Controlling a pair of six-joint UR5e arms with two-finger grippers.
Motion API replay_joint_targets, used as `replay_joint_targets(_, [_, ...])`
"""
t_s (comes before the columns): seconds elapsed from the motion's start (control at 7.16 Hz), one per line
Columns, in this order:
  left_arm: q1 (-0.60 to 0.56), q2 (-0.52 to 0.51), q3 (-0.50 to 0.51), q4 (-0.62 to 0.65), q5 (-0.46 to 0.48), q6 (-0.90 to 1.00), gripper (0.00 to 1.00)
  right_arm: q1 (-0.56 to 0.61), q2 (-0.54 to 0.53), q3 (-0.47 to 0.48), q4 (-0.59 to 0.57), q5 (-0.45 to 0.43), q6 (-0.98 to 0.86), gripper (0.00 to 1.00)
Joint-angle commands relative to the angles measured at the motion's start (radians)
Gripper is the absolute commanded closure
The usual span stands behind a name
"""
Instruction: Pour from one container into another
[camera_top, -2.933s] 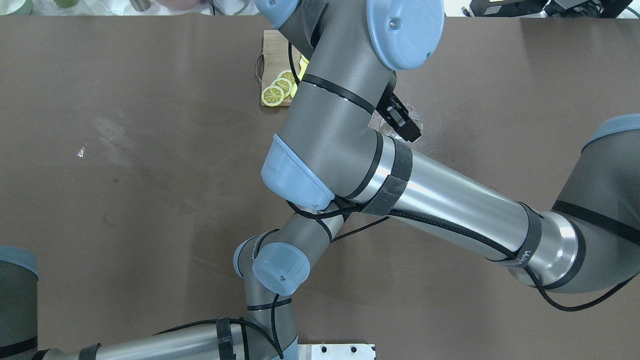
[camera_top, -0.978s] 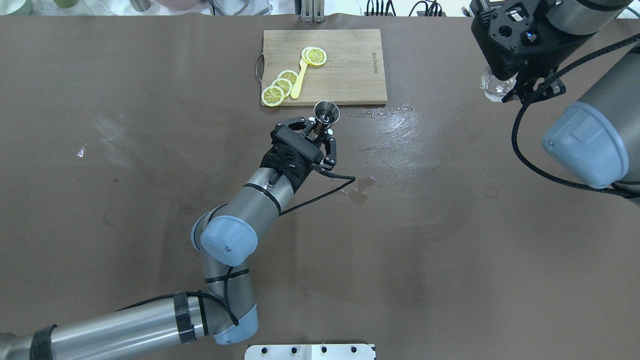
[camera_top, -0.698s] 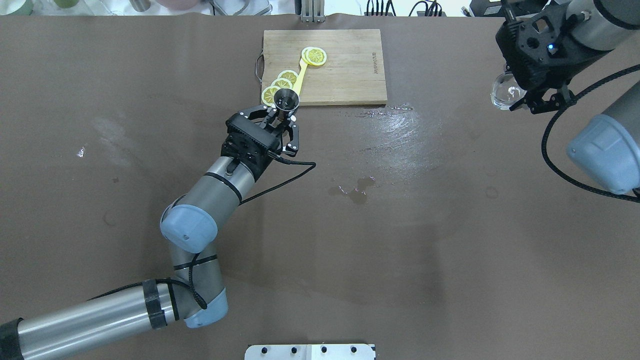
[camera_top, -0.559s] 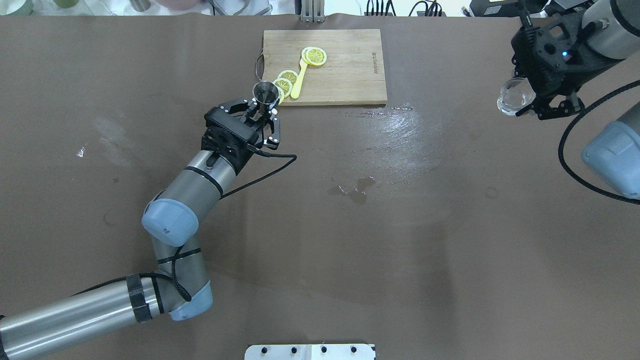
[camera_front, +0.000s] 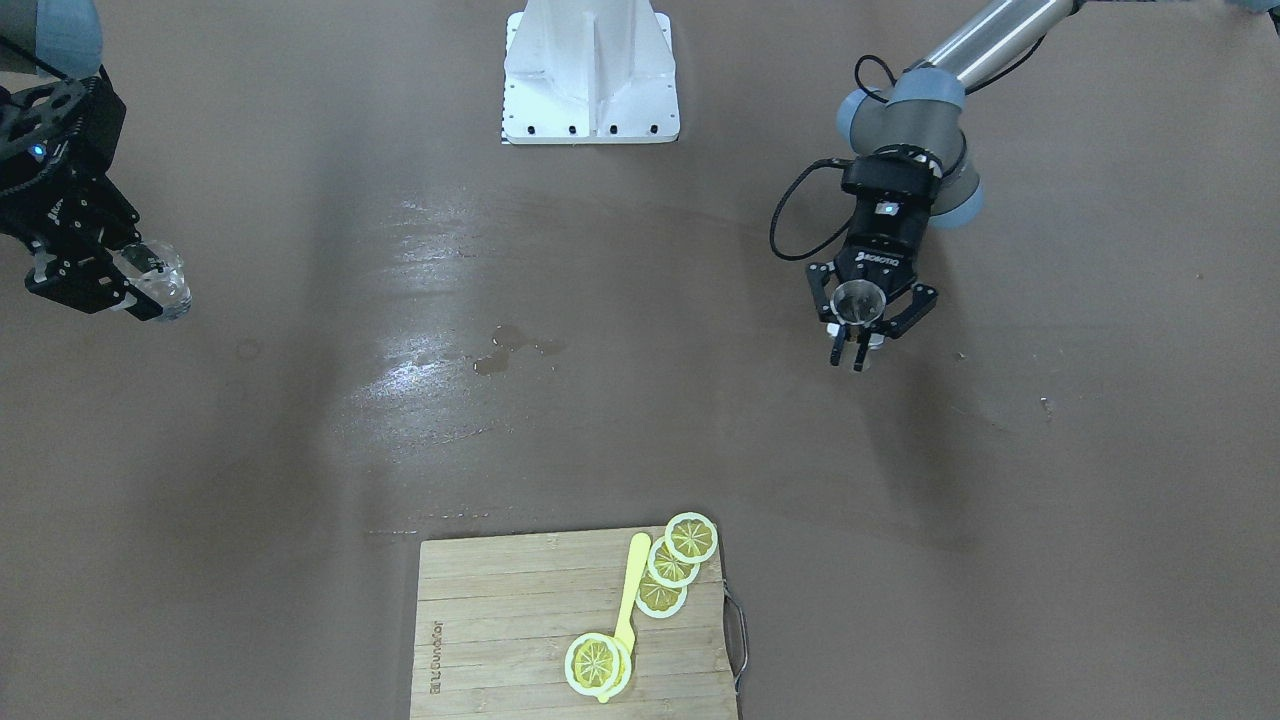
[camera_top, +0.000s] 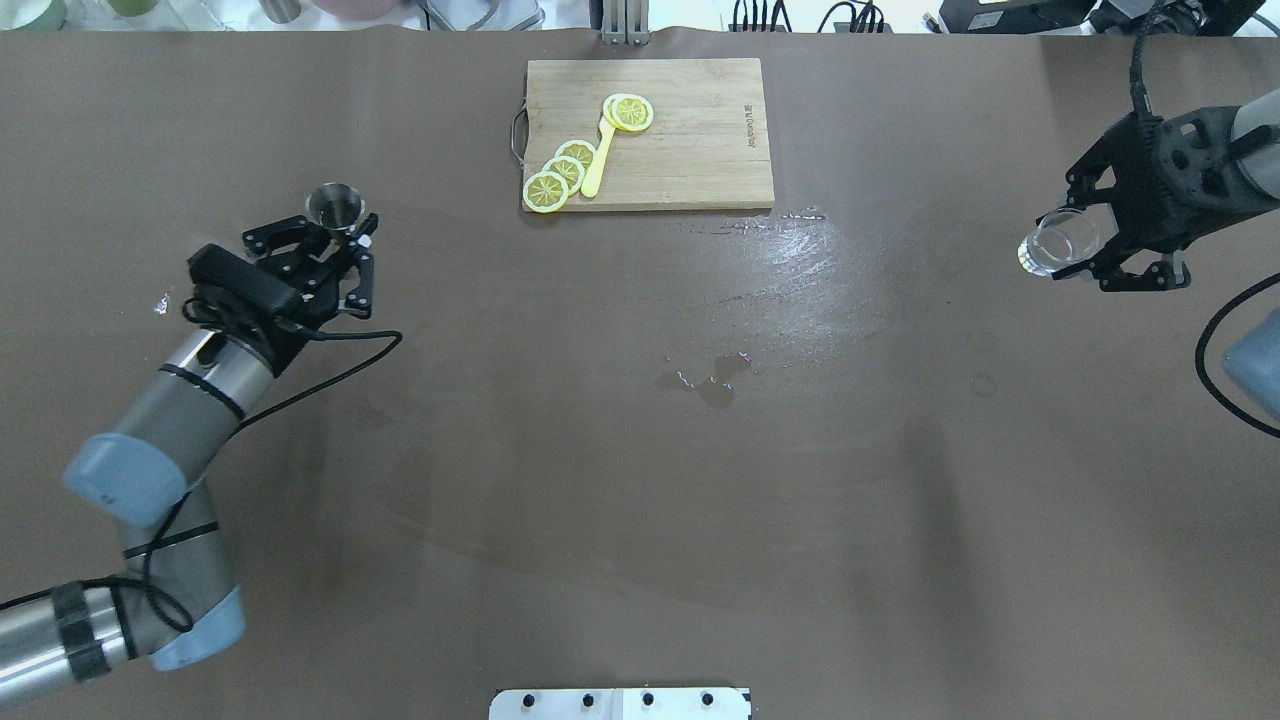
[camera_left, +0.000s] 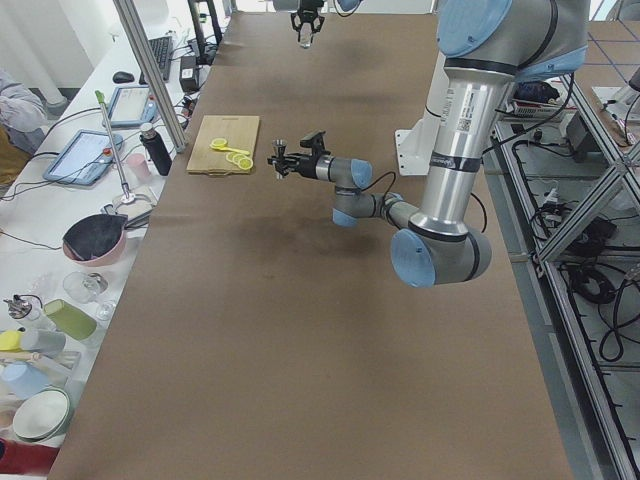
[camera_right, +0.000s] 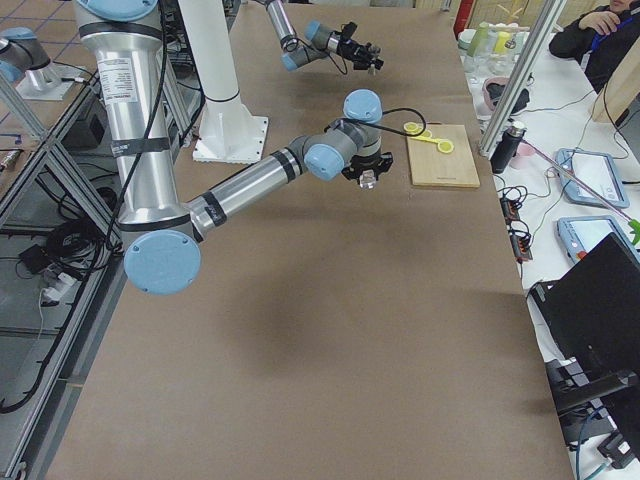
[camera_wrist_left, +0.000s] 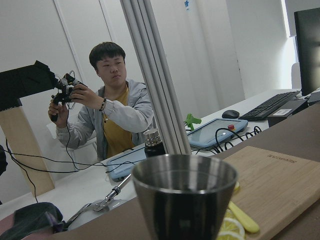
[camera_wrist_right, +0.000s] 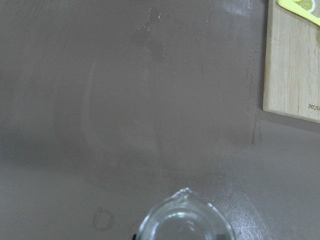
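Observation:
A small steel measuring cup (camera_top: 335, 205) stands upright in my left gripper (camera_top: 335, 238), which is shut on its stem above the table's left part. In the front view the steel cup (camera_front: 858, 300) is at the right, and it fills the bottom middle of the left wrist view (camera_wrist_left: 185, 192). My right gripper (camera_top: 1078, 242) is shut on a clear glass beaker (camera_top: 1055, 248) with a pouring lip, held above the table's right part. The right wrist view shows the beaker (camera_wrist_right: 184, 220) from above, and the front view shows the beaker (camera_front: 158, 278) at the left. The two containers are far apart.
A wooden cutting board (camera_top: 690, 140) with lemon slices (camera_top: 560, 175) and a yellow spoon (camera_top: 598, 160) lies at the far middle. Wet streaks (camera_top: 800, 245) and a small puddle (camera_top: 710, 380) mark the table's centre. An operator (camera_wrist_left: 107, 112) shows beyond the table's far edge.
Both arms have drawn apart from the middle. The left gripper carried the steel cup to the left, and the right gripper carried the beaker to the right.

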Motion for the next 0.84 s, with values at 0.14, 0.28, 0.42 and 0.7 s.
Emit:
replay_joint_targets(0.14, [-0.002,0.211,-0.007,-0.282,0.001,-0.001,1.0,-0.001,-0.057,-0.209,0.438,0.063,0.142,1.0])
replay_joint_targets(0.28, [-0.048,0.199,0.022,-0.269,0.004,-0.009,1.0,-0.001,-0.054,-0.299,0.569,0.066,0.158,1.0])
replay_joint_targets(0.42, [-0.08,0.209,0.144,-0.343,-0.004,-0.024,1.0,-0.003,-0.048,-0.356,0.636,0.074,0.202,1.0])
replay_joint_targets(0.7, [-0.129,0.211,0.329,-0.514,-0.011,-0.172,1.0,-0.03,-0.022,-0.477,0.818,0.077,0.377,1.0])
